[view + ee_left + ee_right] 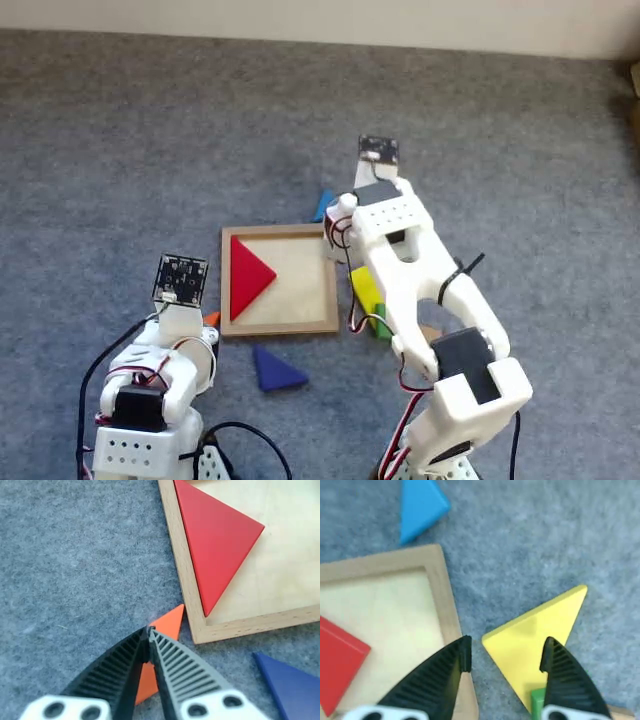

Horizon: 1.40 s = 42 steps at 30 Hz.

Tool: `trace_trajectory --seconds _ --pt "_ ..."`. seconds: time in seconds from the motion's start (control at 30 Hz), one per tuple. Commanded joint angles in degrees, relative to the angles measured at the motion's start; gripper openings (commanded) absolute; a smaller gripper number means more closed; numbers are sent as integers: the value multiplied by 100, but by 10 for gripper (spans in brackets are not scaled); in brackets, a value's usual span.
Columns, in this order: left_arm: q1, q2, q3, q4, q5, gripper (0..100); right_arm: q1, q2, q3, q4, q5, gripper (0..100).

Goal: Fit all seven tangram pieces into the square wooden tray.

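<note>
- Step in hand: one of the seven pieces is seated. The red triangle (248, 275) lies flat in the tray (280, 327), against its 9 o'clock wall. The rest of the tray floor is bare wood.
- Right pincer (506, 654): my jaws stand apart and hang low over the yellow triangle (535, 632), one finger on each side of its near corner. Nothing is clamped. This piece lies on the carpet (120, 150), just outside the tray's 3 o'clock rim.
- Next move, as I judge it: lower, close across the yellow triangle, lift it over the rim, and set it flush against a free wall or the red triangle.
- Left pincer (149, 630): my jaws are together, with the tips meeting over the orange triangle (169, 622). That piece lies at the tray's 7 o'clock corner, just beside the rim. I judge that it is not clamped.
- Obstruction: the green piece (538, 700) sits against the yellow triangle's 5 o'clock end. I cannot tell whether it overlaps or only touches, and it may drag along on the lift.
- Obstruction: my inner right finger hangs at the tray rim and could catch it on closing.
- Other pieces: the light blue triangle (322, 205) lies at 1 o'clock of the tray and the dark blue triangle (276, 370) at 6 o'clock. Both are on the carpet, apart from the rim.
</note>
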Motion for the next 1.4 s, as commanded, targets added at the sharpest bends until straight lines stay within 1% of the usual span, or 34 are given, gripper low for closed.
trace_trajectory --seconds 0.0,0.03,0.1,0.2,0.27,0.5,0.97,1.17,1.37 --pt "-22 4 119 26 53 9 -31 -374 -400 171 35 219" --pt "-22 4 119 26 53 9 -13 -374 -400 189 -132 229" --pt "-22 4 119 26 53 9 -4 -365 -400 180 -422 279" --pt "-22 4 119 26 53 9 -75 -303 -382 189 -501 365" --pt "-22 4 119 26 53 9 -110 -75 -418 189 -501 382" --pt "-22 4 119 26 53 9 -127 927 -690 154 -501 382" --pt "-22 4 119 26 53 9 -92 1244 -804 207 -501 379" --pt "-22 4 119 26 53 9 -92 1226 -822 365 -475 240" --pt "-22 4 119 26 53 9 -92 1209 -840 409 -457 224"
